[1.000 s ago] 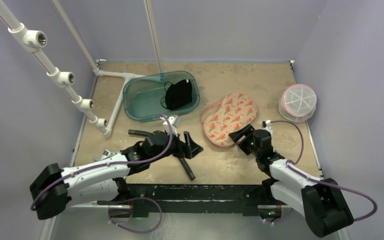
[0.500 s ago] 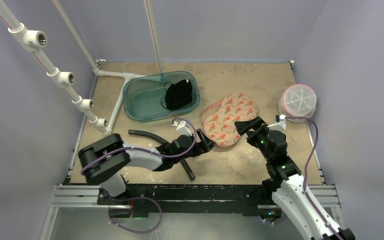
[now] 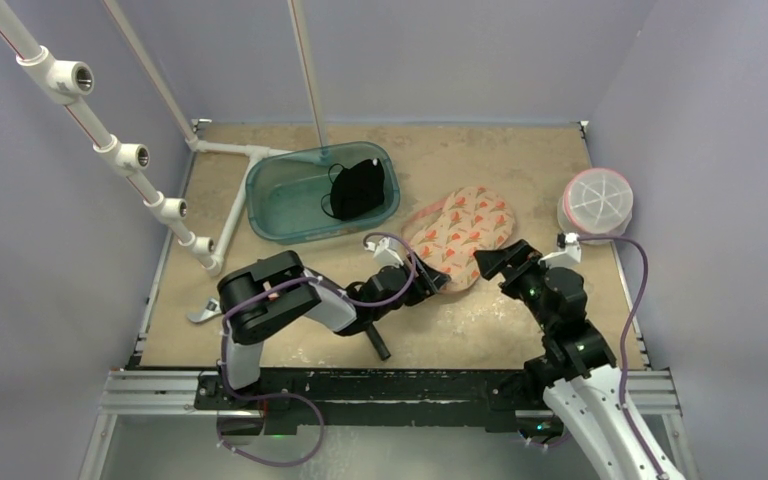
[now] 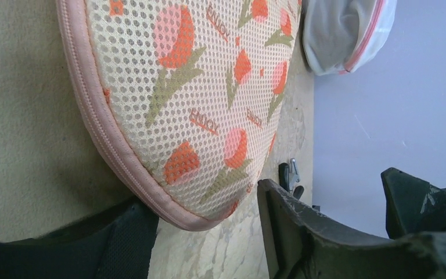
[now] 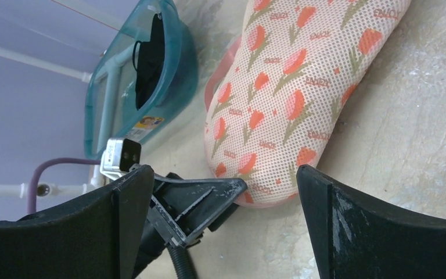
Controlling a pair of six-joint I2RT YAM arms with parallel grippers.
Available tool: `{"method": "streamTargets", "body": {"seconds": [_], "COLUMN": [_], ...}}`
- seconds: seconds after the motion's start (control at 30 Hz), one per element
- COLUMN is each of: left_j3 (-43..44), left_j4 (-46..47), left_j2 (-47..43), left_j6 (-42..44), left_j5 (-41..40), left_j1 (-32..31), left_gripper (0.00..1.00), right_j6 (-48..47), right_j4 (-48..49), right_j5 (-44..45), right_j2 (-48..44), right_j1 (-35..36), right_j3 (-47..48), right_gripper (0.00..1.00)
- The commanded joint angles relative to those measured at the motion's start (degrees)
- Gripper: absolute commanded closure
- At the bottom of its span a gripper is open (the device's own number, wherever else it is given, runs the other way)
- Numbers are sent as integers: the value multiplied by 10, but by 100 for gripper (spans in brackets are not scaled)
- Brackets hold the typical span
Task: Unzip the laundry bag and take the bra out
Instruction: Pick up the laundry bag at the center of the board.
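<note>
Two claws meet at the near end of the laundry bag. The bag is peach net with orange and pink tulips and a pink edge. It lies flat on the sandy bench, near the middle and a bit to the right.

Small orange words are printed between the flowers, but they are too tiny to read.

The left claw is open. The bag's rounded end pokes in between its fingers – one finger is at the pink edge, and the other stands a little way off.

The right claw is spread wide and holds nothing. It is just beside the bag's near right side and faces the left claw.

Behind and to the left sits a teal tub with a black cloth inside. A sticker shows on the tub in the right wrist view – I cannot read it.

At the far right, close to the wall, is a round white net bag with pink trim. A black hose lies under the left arm.
</note>
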Motion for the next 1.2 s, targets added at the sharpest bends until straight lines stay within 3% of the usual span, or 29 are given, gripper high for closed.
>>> {"method": "streamTargets", "body": {"seconds": [0.0,0.2,0.33,0.43,0.53,0.73,0.93,1.17], "left_j3": [14,9,34,80,118,131,249,401], "left_j4": [14,-75,-170,-281,-365,-437,-564,-666], "left_j2": [-10,-103,-175,-227,-279,-405,-481,-490], "left_j6": [20,126,220,289,361,496,610,668], "left_j5": [-17,-62,-78,-89,-86,-77,-1,122], "left_j1": [13,18,23,25,33,57,100,100], "left_gripper": [45,60,80,100,100,100,100,100], "right_j6": [-27,-72,-82,-76,-97,-132,-137,-29], "right_j4": [-16,-6,0,-4,11,40,106,336], "right_j5": [6,33,41,62,43,-63,-127,-306], "right_j2": [-20,-21,14,43,60,91,73,95], "right_j1": [-2,-2,-2,-1,-2,-1,-2,-5], "right_j3": [28,52,77,93,107,130,101,22], "right_gripper": [4,3,3,4,4,4,3,2]}}
